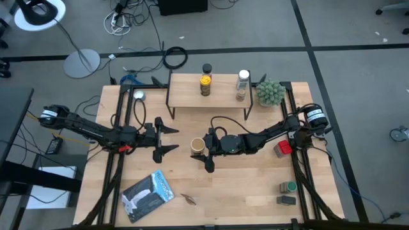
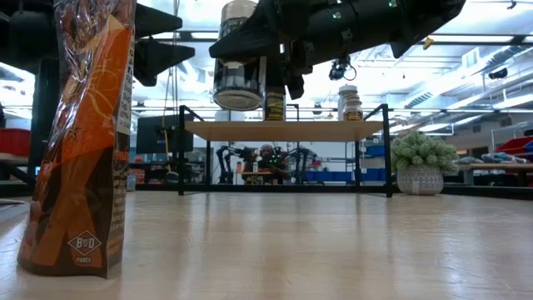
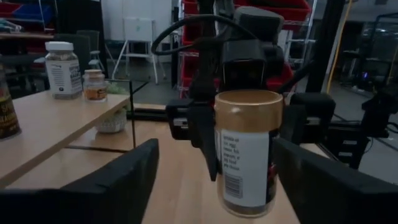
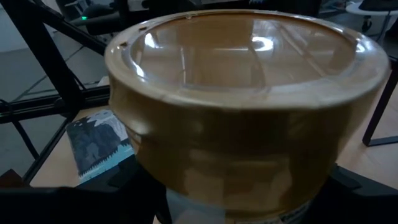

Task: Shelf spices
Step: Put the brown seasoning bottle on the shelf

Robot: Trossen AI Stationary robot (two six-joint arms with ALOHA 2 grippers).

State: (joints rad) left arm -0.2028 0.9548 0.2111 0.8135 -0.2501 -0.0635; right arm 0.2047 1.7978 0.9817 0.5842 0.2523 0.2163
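R gripper (image 1: 206, 146): clamps tan-lidded jar (image 1: 197, 146) w/ jaws spread wide, lifted mid-table.
L gripper (image 1: 174, 138): jaws wide apart, nothing held, just beside jar.
Shelf (image 1: 208, 96): far side, 4 jars on it.
Risk: jar could slip or clip L fingers when swung toward shelf.

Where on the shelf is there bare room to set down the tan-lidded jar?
The shelf is bare on its left part, from its left edge to the yellow jar, and again between that jar and the white-capped bottle. The right end is crowded: the bottle, a small jar, and the potted plant alongside.
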